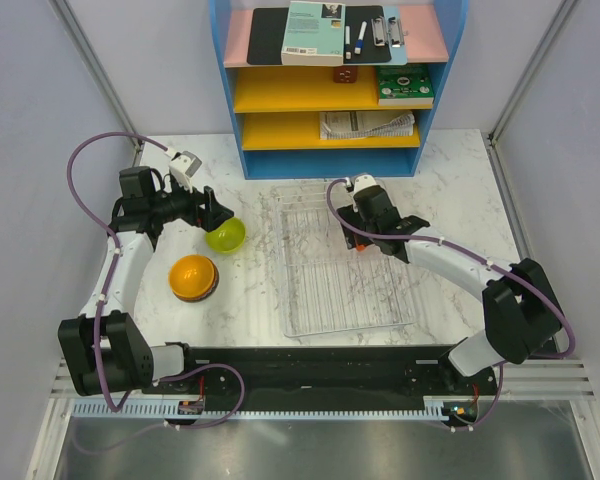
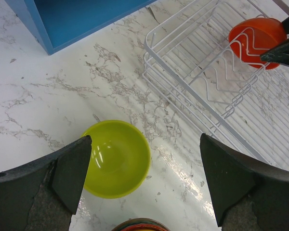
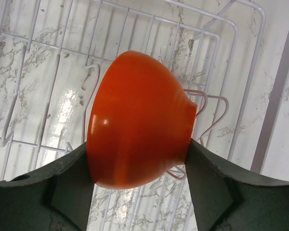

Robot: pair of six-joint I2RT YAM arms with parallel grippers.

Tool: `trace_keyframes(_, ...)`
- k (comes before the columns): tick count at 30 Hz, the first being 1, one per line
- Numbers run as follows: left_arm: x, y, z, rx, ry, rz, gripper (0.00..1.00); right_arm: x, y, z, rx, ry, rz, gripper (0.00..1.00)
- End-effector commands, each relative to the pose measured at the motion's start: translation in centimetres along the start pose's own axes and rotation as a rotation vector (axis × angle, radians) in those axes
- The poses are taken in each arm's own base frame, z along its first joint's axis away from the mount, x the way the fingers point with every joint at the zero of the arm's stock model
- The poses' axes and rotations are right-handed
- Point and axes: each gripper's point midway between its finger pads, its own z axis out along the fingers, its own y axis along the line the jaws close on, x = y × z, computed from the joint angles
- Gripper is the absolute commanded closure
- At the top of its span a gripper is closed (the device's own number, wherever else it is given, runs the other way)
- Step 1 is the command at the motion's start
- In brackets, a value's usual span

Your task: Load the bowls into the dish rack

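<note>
- As the right gripper [image 3: 137, 166] hangs over the dish rack [image 1: 345, 300], its fingers are pinched on a red bowl [image 3: 135, 120] — one near the rim, the other near the foot. The bowl is tipped on its side, with the rack's wire prongs directly beneath it
- The step in hand looks to be seating this bowl. The next move likely calls for a straight descent that slots the bowl between the upright wires below before the fingers part
- The right arm reaches forward and inward from its base, elbow bent, wrist angled down
- The left gripper [image 2: 144, 144] hovers with fingers spread wide and nothing between them — a lime-green bowl [image 2: 116, 159] stands upright on the marble table [image 1: 460, 170] just below, closer to the left finger and apart from the rack
- An orange bowl [image 1: 192, 273] waits on the table behind that gripper, nearer the arm's base, and is not yet loaded
</note>
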Motion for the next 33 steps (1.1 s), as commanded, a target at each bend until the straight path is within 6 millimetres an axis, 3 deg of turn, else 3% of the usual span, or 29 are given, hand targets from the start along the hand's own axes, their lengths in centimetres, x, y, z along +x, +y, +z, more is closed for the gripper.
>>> trace_keyframes(1,-0.9,-0.1,-0.3,0.005,-0.029,0.06,0.0,2.3,3.7,-0.8,-0.191,0.091,0.054,0.23)
trace_keyframes(4,-0.9,-0.1,-0.3,0.008,-0.028,0.058,0.0,1.5,3.2,-1.0,-0.17,0.065,0.039,0.08)
trace_keyframes(7,-0.9,-0.2,-0.3,0.009,-0.029,0.058,0.0,1.0,3.0,-1.1,-0.158,0.055,0.022,0.03)
trace_keyframes(13,-0.9,-0.2,-0.3,0.011,-0.028,0.06,0.0,-0.6,2.4,-1.4,-0.104,0.022,-0.017,0.02)
trace_keyframes(20,-0.3,0.7,0.0,-0.015,-0.002,0.065,0.0,-4.4,1.4,-3.0,-0.048,-0.055,-0.062,0.02)
trace_keyframes(26,-0.2,0.6,0.0,-0.009,0.003,0.063,0.0,-6.4,1.4,-4.2,-0.047,-0.104,-0.064,0.02)
trace_keyframes(30,0.0,1.3,0.1,-0.04,0.018,0.067,0.0,-7.7,-0.3,-4.4,0.048,-0.14,-0.082,0.03)
trace_keyframes(33,0.6,3.1,0.4,-0.103,0.062,0.062,0.0,-9.0,-3.4,-4.1,0.237,-0.174,-0.09,0.03)
